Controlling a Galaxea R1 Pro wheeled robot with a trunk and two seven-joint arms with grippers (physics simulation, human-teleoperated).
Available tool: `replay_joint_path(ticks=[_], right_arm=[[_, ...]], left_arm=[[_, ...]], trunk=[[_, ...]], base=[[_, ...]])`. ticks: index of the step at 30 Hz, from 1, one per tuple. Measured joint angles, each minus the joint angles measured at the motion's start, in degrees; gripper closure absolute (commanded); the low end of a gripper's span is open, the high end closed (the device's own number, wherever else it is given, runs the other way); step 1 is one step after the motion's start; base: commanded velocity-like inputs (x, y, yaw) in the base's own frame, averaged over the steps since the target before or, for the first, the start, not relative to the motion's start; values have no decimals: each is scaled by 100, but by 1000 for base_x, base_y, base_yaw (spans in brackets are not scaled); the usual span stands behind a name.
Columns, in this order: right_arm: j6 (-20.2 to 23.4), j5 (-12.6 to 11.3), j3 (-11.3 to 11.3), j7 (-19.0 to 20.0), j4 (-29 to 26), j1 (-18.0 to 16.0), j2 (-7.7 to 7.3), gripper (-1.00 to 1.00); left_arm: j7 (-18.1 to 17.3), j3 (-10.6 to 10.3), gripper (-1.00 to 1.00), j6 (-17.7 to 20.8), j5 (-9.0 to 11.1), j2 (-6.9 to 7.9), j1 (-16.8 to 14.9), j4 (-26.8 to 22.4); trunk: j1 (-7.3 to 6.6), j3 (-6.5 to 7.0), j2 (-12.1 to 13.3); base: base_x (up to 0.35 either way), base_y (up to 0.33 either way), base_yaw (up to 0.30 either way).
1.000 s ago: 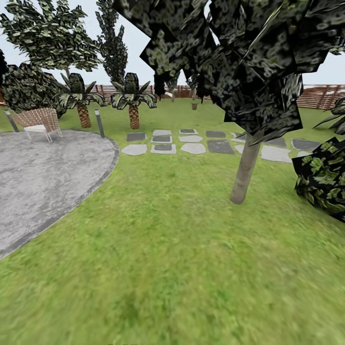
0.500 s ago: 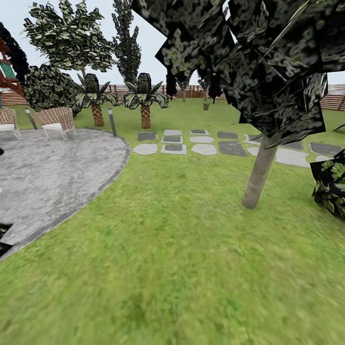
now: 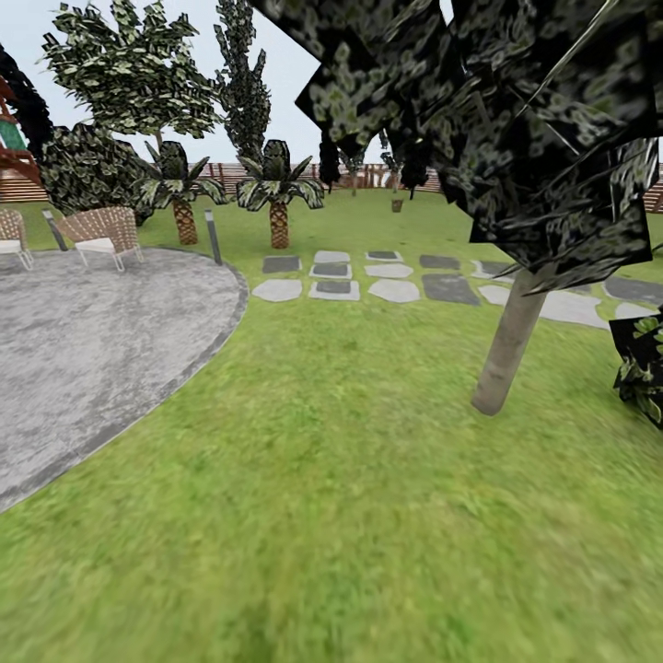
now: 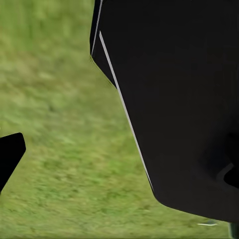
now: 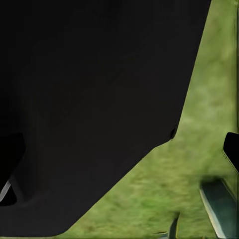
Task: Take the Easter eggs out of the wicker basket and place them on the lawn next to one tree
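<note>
Each wrist view is showing a dark fingertip [image 4: 10,154] at its edge beside a large black body of the robot [image 4: 189,99]; whether either tool is spread or pressed together cannot be told; no writing is showing anywhere; the lawn [image 3: 331,497] is stretching wide under both; a thin-trunked tree [image 3: 508,345] is standing on it at the right; stepping stones [image 3: 396,281] are lying beyond; a grey paved patio [image 3: 83,341] is curving at the left, carrying wicker chairs [image 3: 97,235]; a brown slatted fence [image 3: 368,173] is closing the garden far behind.
</note>
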Motion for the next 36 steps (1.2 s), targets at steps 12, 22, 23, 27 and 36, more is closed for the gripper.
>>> replay_joint_path(ticks=[12,22,23,27,36], right_arm=[[-3,-4,0,4,0,0,0,-100],[-9,2,7,11,0,0,-1,-100],[-9,0,6,5,0,0,-1,-100],[-6,-5,1,-13,0,0,4,-100],[-1,-5,0,-16,0,0,3,-100]], left_arm=[[0,0,-100,0,0,0,0,0],[0,0,-100,-1,0,4,0,0],[0,0,-100,-1,0,4,0,0],[0,0,-100,-3,0,2,0,0],[5,0,-100,-8,0,9,0,0]], trunk=[[0,0,0],[0,0,0],[0,0,0],[0,0,0],[0,0,0]], base=[[332,0,0],[331,0,20],[331,0,157],[332,0,231],[332,0,256]])
